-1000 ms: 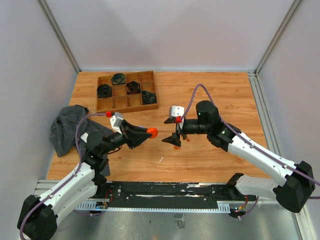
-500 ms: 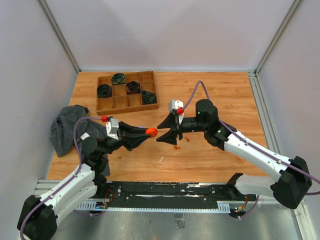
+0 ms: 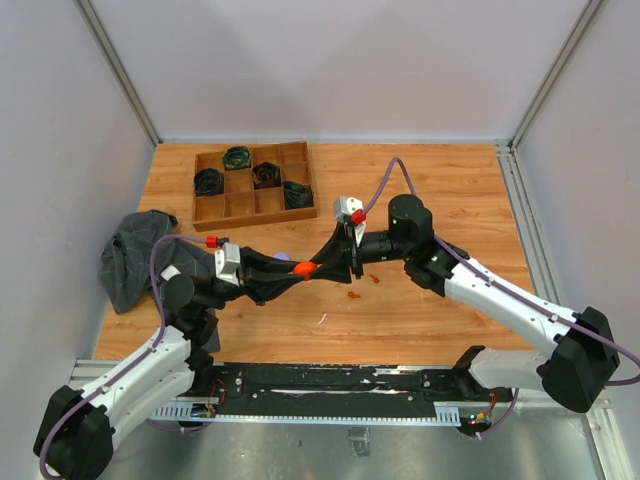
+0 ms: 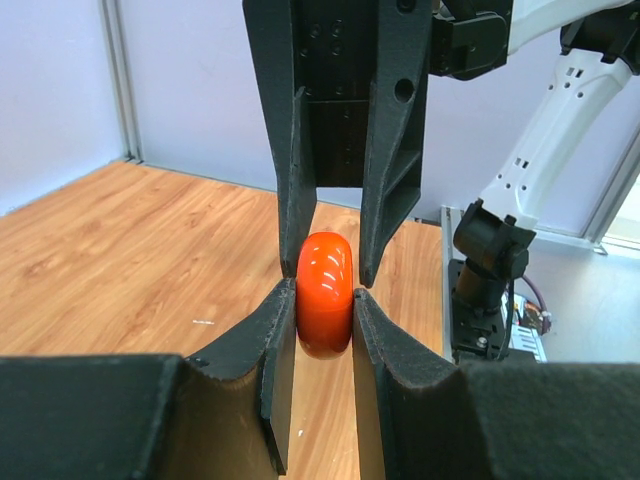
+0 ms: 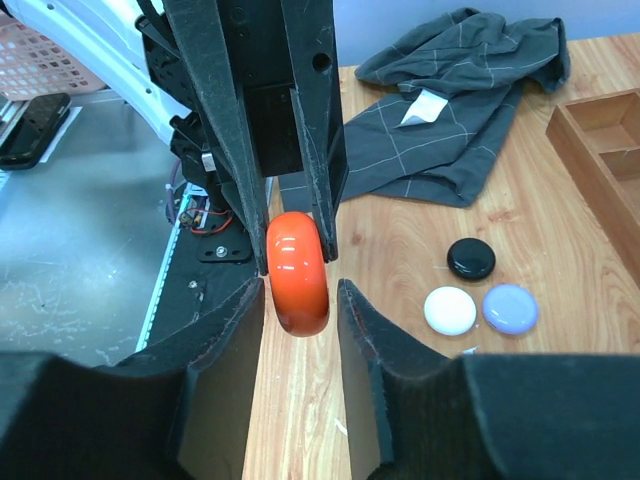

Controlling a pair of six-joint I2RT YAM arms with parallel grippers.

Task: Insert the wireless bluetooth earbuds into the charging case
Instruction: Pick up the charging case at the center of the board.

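Grippers from both arms meet tip to tip above the wooden table, and between them sits the orange-red round case, lifted clear of the boards. We see the left gripper clamped on it: in its wrist view both dark fingers press the case's flat faces and the case stands on edge between them. The right gripper reaches in from the opposite side, its fingers straddling the same case parallel to the left pair. In the right wrist view one finger seems to touch the case while a sliver of gap shows at the other, so we cannot tell whether these jaws grip it or merely bracket it.

On the table, in the top view, we find a tiny orange-red speck under the right gripper, and a second red speck near it; both are too small for us to make out shape. Neither touches the case.

The right wrist view shows a black puck, a white puck and a lavender puck lying flat on the wood, the white and lavender ones just beside each other. A crumpled grey cloth lies at the table's left edge, beside the left arm. A wooden compartment tray sits at the far left, several of its cells holding dark bundled items.
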